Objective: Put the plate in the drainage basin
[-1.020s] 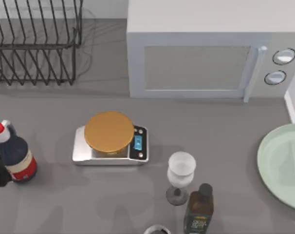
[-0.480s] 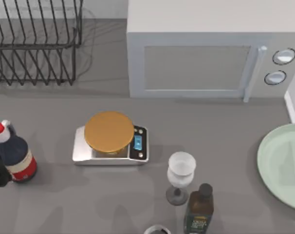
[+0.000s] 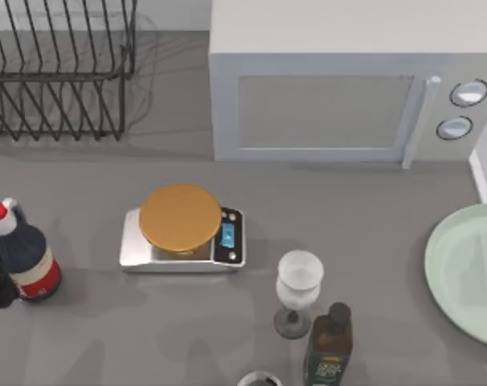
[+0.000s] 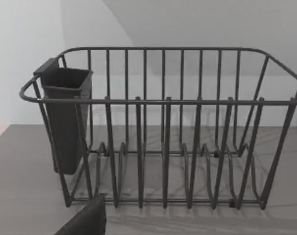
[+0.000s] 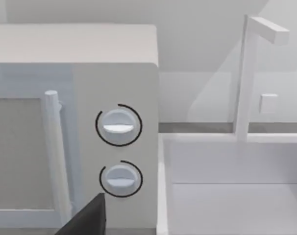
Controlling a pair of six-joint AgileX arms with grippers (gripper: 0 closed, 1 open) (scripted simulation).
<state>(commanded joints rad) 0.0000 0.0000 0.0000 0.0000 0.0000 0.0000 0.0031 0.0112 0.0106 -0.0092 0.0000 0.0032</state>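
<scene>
Nothing on the table has shifted across the last second: the pale green plate (image 3: pixel 467 273) lies flat at the right edge, where it lay before, and the wire dish rack (image 3: pixel 59 72), which we take for the drainage basin, stands empty at the far left corner, well apart from it. We read that as a task not yet begun; the plate is untouched and the whole carry is ahead of us.

Between the two sit the kitchen scale (image 3: pixel 182 240) with its orange-brown disc, a wine glass (image 3: pixel 298 291), a dark oil bottle (image 3: pixel 329 344) and, at the left edge, a red-capped sauce bottle (image 3: pixel 22 256). The microwave (image 3: pixel 340 80) fills the back. We judge any crossing should go over these, not through them.

Much is cut off. The plate runs past the frame on its right side, so we cannot see its far rim. A dark shape at the left edge, just beside the sauce bottle, may be part of our left arm, but we cannot be sure. The left wrist view faces the rack (image 4: pixel 163 132) and its cutlery holder (image 4: pixel 65 117); the right wrist view faces the microwave dials (image 5: pixel 119 125) and a white sink with a faucet (image 5: pixel 256 73). Each shows a dark corner of hardware, yet whether either tool is released or clenched we cannot tell.
</scene>
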